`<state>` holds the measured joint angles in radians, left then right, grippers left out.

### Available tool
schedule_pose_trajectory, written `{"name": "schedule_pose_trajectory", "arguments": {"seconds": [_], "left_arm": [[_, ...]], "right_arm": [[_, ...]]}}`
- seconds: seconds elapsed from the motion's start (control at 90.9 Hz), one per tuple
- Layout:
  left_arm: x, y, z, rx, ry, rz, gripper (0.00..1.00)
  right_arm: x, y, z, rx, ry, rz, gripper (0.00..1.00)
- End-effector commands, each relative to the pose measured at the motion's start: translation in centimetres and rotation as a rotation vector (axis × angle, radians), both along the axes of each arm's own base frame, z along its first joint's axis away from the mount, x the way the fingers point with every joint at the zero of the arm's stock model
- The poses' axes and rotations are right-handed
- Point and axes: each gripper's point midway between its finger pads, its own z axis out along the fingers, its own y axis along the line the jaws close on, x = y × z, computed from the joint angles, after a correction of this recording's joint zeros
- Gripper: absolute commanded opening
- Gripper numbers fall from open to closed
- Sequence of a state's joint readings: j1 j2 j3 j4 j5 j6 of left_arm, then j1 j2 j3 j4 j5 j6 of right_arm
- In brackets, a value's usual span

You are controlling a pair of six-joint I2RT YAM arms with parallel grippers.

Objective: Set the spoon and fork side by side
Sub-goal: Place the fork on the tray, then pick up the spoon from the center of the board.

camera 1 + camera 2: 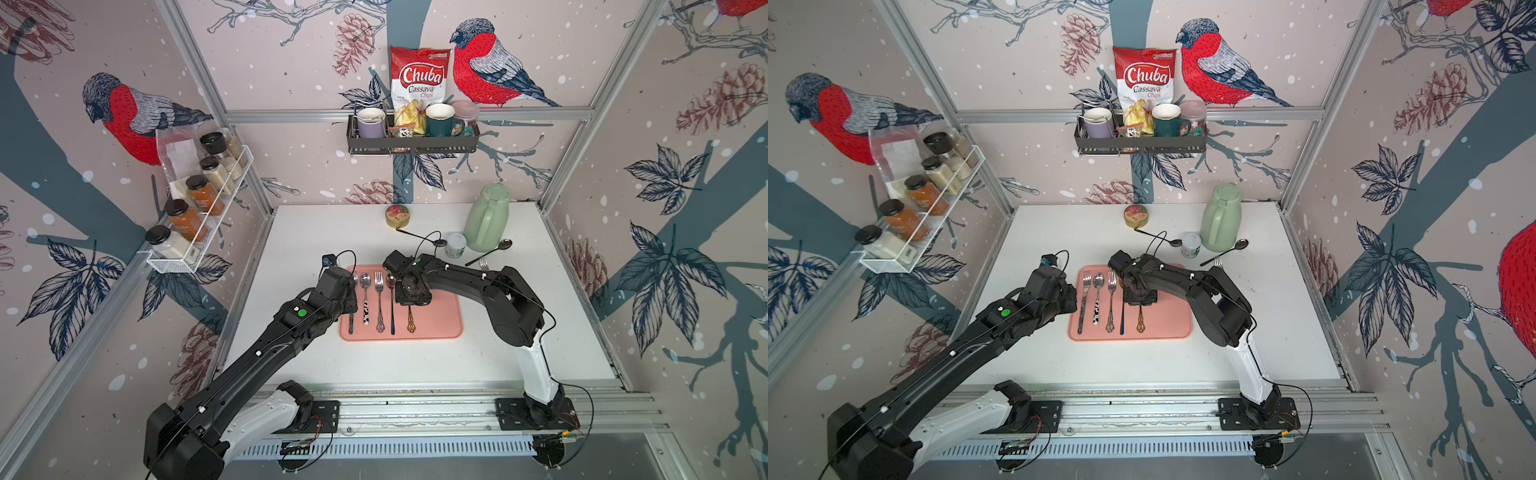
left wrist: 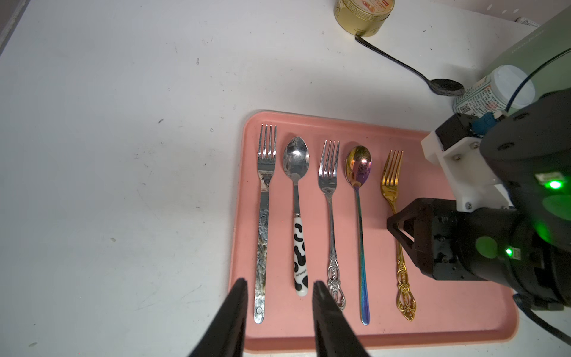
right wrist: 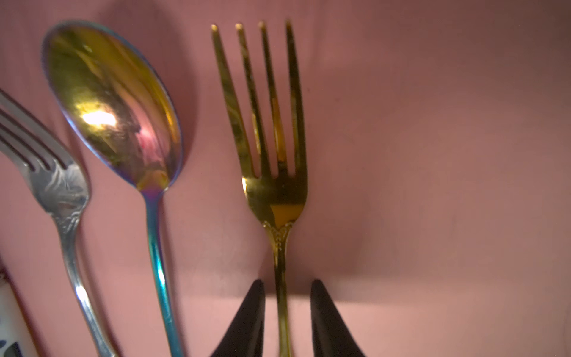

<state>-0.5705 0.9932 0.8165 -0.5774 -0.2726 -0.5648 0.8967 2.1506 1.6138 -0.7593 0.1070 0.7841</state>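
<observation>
**Gold fork beside the rainbow spoon: a clean lift of the hand is needed**

The gold fork [image 3: 275,191] is seen lying flat on the pink tray [image 2: 463,309], just beside the rainbow spoon [image 2: 358,163] and nearly parallel to it. Its tines are pointed toward the far edge of the tray. It closes a row of five pieces, at the end of the tray nearer the right arm.

The right hand [image 3: 288,284] is held low over the tray, with its fingers [image 3: 247,318] placed on both sides of the fork's handle. A thin gap is visible on each side, so this hand is open and nothing is gripped. The left hand [image 2: 280,282] is also open and empty, above the left edge of the tray.

The step is judged to be the release. The hand is best widened a little and raised straight up, so that the handle is not caught or turned by a finger and the even spacing to the spoon is not lost.

The fork is polished and golden, with four long tines, a slim neck and a pierced, ornamented handle end. It is probably slid easily on the smooth tray.
</observation>
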Motion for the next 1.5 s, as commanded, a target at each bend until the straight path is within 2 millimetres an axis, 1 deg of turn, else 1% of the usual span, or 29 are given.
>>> {"name": "schedule_pose_trajectory", "arguments": {"seconds": [0.0, 0.165, 0.286, 0.396, 0.473, 0.506, 0.572, 0.715, 0.803, 0.836, 0.924, 0.968, 1.067, 1.134, 1.189, 1.222, 1.244, 1.343, 1.387, 1.42, 1.486], "left_arm": [[0.1, 0.0, 0.0, 0.000, -0.008, -0.007, 0.37], [0.1, 0.0, -0.1, -0.001, -0.008, -0.007, 0.37], [0.1, 0.0, -0.1, 0.000, -0.007, -0.008, 0.37], [0.0, 0.1, -0.1, 0.005, -0.008, -0.008, 0.37], [0.0, 0.2, -0.1, 0.008, -0.011, -0.007, 0.37], [0.0, 0.2, 0.0, 0.008, -0.012, -0.010, 0.37], [0.1, -0.1, 0.1, 0.006, -0.019, -0.027, 0.37], [0.9, -2.2, 1.3, -0.013, -0.049, -0.141, 0.37], [1.7, -3.5, 1.8, -0.016, -0.046, -0.193, 0.37], [2.0, -3.9, 2.0, -0.021, -0.047, -0.205, 0.37], [2.5, -4.8, 2.7, -0.047, -0.062, -0.224, 0.37], [2.7, -5.1, 3.5, -0.066, -0.083, -0.230, 0.37], [2.5, -5.7, 4.3, -0.102, -0.103, -0.254, 0.37], [2.2, -5.5, 4.4, -0.100, -0.106, -0.260, 0.37], [2.0, -5.4, 4.4, -0.092, -0.104, -0.265, 0.37], [1.8, -5.3, 4.4, -0.090, -0.102, -0.268, 0.37], [1.7, -5.2, 4.3, -0.085, -0.099, -0.270, 0.37], [1.4, -5.2, 4.2, -0.084, -0.092, -0.279, 0.37], [1.4, -5.3, 4.2, -0.090, -0.093, -0.285, 0.37], [1.3, -5.3, 4.2, -0.092, -0.092, -0.286, 0.37], [1.3, -5.6, 4.2, -0.102, -0.090, -0.294, 0.37]], "right_arm": [[-0.4, 1.0, -0.5, 0.030, 0.022, -0.003, 0.23], [-0.6, 1.9, -0.3, 0.046, 0.021, -0.007, 0.20], [-0.5, 2.0, -0.4, 0.044, 0.025, -0.024, 0.21], [-0.1, 1.5, 0.3, 0.026, 0.008, -0.025, 0.21], [0.2, 0.9, 1.1, 0.018, -0.007, -0.022, 0.25], [0.4, 0.6, 1.7, 0.018, -0.019, -0.019, 0.26], [0.9, 0.0, 3.6, 0.024, -0.058, -0.019, 0.30], [1.8, -1.4, 8.1, 0.060, -0.140, -0.005, 0.33], [2.6, -2.3, 10.8, 0.076, -0.205, 0.002, 0.34], [3.2, -2.8, 11.7, 0.085, -0.228, 0.008, 0.35], [5.0, -3.8, 12.9, 0.086, -0.261, 0.034, 0.35], [6.2, -4.2, 13.1, 0.080, -0.274, 0.054, 0.35], [9.1, -4.6, 13.2, 0.063, -0.303, 0.124, 0.35], [11.0, -4.6, 13.2, 0.049, -0.322, 0.166, 0.35], [12.6, -4.7, 12.7, 0.032, -0.330, 0.195, 0.37], [13.5, -4.4, 12.3, 0.028, -0.327, 0.217, 0.38], [14.2, -4.6, 12.1, 0.024, -0.327, 0.218, 0.38], [16.9, -4.6, 9.8, 0.010, -0.287, 0.230, 0.39], [18.1, -4.8, 9.6, 0.005, -0.292, 0.220, 0.40], [19.0, -4.9, 8.6, 0.000, -0.282, 0.215, 0.41], [20.4, -5.0, 7.8, 0.003, -0.280, 0.207, 0.46]]}}
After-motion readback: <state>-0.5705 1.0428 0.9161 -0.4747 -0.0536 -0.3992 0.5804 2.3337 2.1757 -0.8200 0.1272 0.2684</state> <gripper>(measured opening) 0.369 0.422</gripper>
